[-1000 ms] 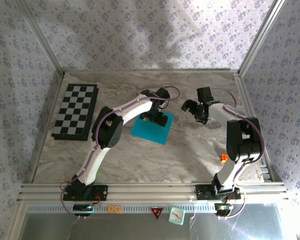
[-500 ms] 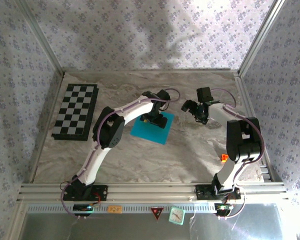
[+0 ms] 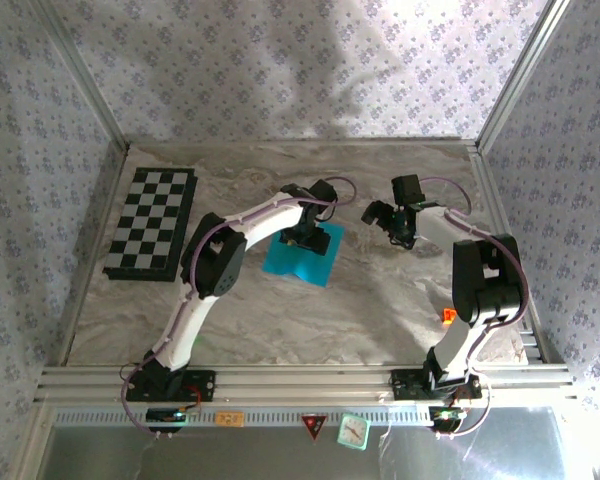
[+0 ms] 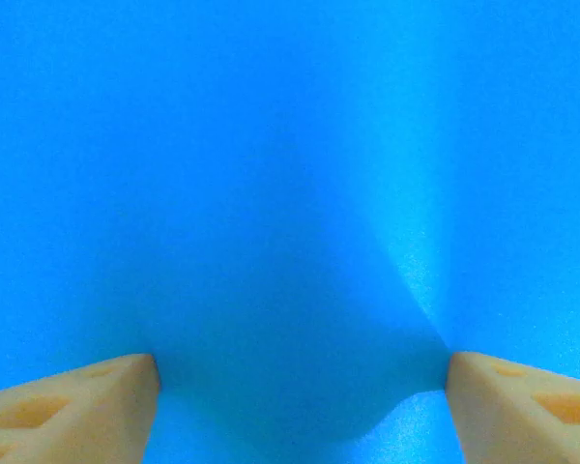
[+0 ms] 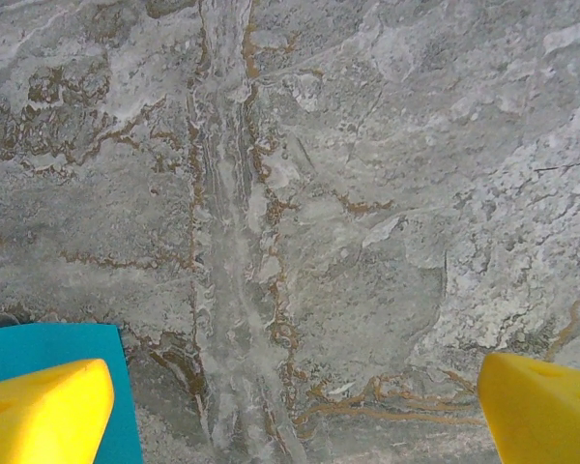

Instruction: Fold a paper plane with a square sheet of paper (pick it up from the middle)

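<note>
Floral wallpaper walls (image 3: pixel 280 70) close in a grey marble-look table (image 3: pixel 380 300), with both arms reaching out over it from the near edge. On the table's left side lies a black-and-white checkerboard mat (image 3: pixel 152 222). Near the middle rests the square sheet of paper (image 3: pixel 298 262), bright cyan-blue, well apart from the mat.

The left claw (image 3: pixel 305 235) is down on the sheet's far half. In its wrist view the orange fingertips (image 4: pixel 68 406) stand wide apart with their tips on the paper, which humps up in a soft ridge between them; nothing is pinched. The right claw (image 3: pixel 385 218) hangs just beside the sheet's right edge, spread wide and gripping nothing. Its yellow fingertips (image 5: pixel 43 411) frame bare table, with one blue corner at the lower left. A small orange object (image 3: pixel 448 316) sits by the right arm.
</note>
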Robot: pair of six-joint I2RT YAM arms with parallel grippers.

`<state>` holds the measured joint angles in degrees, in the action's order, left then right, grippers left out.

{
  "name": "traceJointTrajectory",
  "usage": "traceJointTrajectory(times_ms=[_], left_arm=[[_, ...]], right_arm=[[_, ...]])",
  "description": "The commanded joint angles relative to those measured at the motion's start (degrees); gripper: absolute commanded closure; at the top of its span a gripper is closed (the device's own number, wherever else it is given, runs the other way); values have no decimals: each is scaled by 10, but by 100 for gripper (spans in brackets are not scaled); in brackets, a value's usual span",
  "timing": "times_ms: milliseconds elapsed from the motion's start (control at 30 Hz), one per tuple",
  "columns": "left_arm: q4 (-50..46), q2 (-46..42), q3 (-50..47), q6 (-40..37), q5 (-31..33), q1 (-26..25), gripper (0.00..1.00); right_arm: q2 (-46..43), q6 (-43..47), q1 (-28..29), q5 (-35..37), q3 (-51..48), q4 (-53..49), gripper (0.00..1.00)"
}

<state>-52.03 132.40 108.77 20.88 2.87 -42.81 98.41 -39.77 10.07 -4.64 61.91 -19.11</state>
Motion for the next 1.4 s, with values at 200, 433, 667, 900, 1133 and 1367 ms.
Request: traceJointTrajectory(times_ms=[200, 433, 667, 900, 1133, 1367], left_arm=[[71, -104, -91, 24, -81, 50, 50], [219, -236, -214, 75, -201, 97, 66], [388, -292, -318, 173, -272, 105, 68], [493, -275, -391, 256, -233, 105, 69], [530, -285, -465, 279, -157, 105, 70], [529, -282, -499, 293, -133, 104, 70]], right_arm=[[-30, -11, 4, -12, -17, 27, 1], [-49, -17, 5, -65, -50, 99, 2], [-53, -26, -2, -176, -85, 208, 6], [-47, -34, 30, -207, -98, 227, 18], [8, -53, 92, -245, -83, 248, 49], [78, -62, 150, -255, -25, 238, 77]])
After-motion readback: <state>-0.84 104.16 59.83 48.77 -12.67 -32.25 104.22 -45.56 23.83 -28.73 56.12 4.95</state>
